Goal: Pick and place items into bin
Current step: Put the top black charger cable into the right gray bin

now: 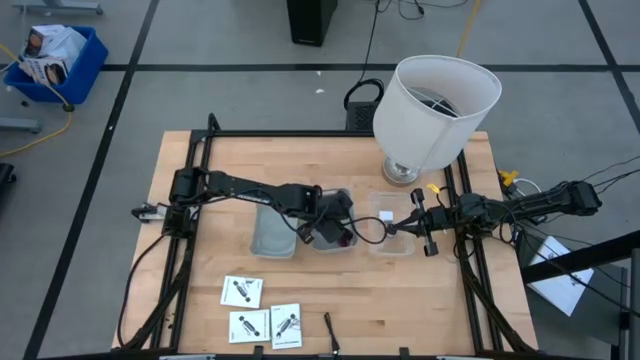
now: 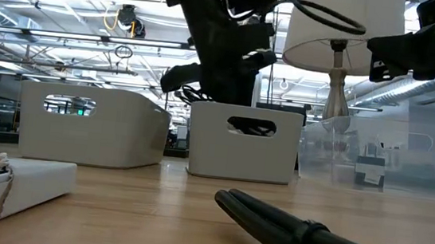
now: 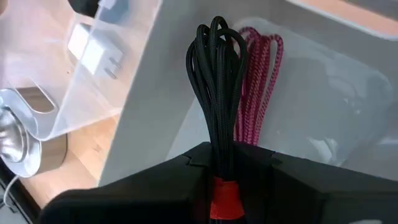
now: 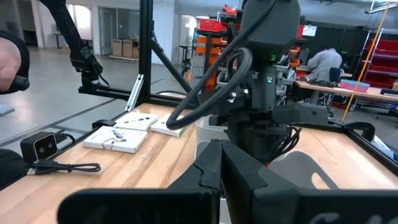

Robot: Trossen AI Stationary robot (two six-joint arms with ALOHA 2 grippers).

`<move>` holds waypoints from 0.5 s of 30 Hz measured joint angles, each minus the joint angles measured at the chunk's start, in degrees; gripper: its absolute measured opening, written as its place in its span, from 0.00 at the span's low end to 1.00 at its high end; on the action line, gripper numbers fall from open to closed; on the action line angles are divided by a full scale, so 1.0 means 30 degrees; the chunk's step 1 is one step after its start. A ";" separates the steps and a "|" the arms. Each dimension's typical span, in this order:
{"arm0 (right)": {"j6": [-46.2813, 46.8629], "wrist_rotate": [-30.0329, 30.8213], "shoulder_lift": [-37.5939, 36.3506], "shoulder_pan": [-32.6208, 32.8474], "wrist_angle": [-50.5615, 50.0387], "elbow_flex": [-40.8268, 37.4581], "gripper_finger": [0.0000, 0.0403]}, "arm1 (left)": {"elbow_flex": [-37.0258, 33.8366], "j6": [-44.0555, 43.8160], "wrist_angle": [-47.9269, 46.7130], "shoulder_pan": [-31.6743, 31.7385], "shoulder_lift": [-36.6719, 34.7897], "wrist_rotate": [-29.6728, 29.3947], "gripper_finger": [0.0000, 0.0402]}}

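The black-and-red cable bundle (image 3: 217, 93) is in my left gripper (image 3: 225, 165), which is shut on it over the middle white bin (image 1: 335, 245). Three white cards (image 1: 240, 291) lie flat near the table's near edge, with the thin dark stick (image 1: 330, 331) to their right. A tiny white block (image 1: 386, 214) sits in the clear bin (image 1: 392, 240). My right gripper (image 4: 221, 155) hangs shut beside that clear bin and touches nothing. I do not see the tiny black cube. My left gripper pinches the cable bundle between its two fingers at the end bound by a red band (image 3: 224, 196). The fingers come from above, slanting down. The black loops (image 3: 249, 68) stick out past the fingertips along the fingers, over the inside of the white bin (image 3: 323, 106).
A grey bin (image 1: 272, 232) stands left of the white one. The large white lampshade (image 1: 437, 105) on its metal base (image 1: 400, 172) stands at the far right, close behind the clear bin. Bare wood lies between the bins and the cards.
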 joint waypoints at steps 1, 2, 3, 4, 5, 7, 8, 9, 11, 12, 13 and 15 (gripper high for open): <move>-0.0004 0.0002 0.0000 0.0005 0.0000 0.0000 0.00 | 0.0000 -0.0042 0.0200 0.0015 0.0000 0.0036 0.11; 0.0003 0.0004 0.0000 0.0003 0.0000 0.0000 0.00 | 0.0000 -0.0042 0.0413 0.0050 0.0000 0.0049 0.11; -0.0004 0.0010 0.0000 -0.0001 0.0000 0.0000 0.00 | 0.0000 -0.0042 0.0510 0.0071 0.0000 0.0049 0.11; 0.0003 0.0017 0.0000 0.0005 0.0000 0.0000 0.00 | 0.0000 -0.0042 0.0539 0.0122 0.0000 0.0120 0.11; 0.0003 0.0017 0.0000 0.0005 0.0000 0.0000 0.00 | 0.0000 -0.0038 0.0618 0.0168 0.0000 0.0291 0.11; 0.0003 0.0017 0.0000 -0.0002 0.0000 0.0000 0.00 | 0.0000 0.0052 0.0817 0.0272 0.0000 0.0718 0.11; 0.0003 0.0017 0.0000 0.0005 -0.0006 0.0000 0.00 | 0.0000 0.0113 0.0821 0.0325 0.0000 0.0893 0.11; 0.0003 0.0017 0.0000 -0.0002 -0.0018 0.0000 0.00 | 0.0000 0.0169 0.0806 0.0361 0.0000 0.0994 0.11; 0.0003 0.0024 0.0000 0.0002 -0.0094 0.0000 0.00 | 0.0000 0.0169 0.0785 0.0454 0.0000 0.1047 0.11; 0.0003 0.0024 0.0000 -0.0002 -0.0155 0.0000 0.00 | 0.0000 0.0142 0.0763 0.0492 0.0000 0.1055 0.11; 0.0003 0.0024 0.0000 0.0005 -0.0195 0.0000 0.00 | 0.0000 0.0079 0.0768 0.0546 0.0000 0.1054 0.11; 0.0003 0.0031 0.0000 0.0003 -0.0273 0.0000 0.00 | 0.0000 -0.0110 0.0744 0.0600 0.0000 0.1055 0.11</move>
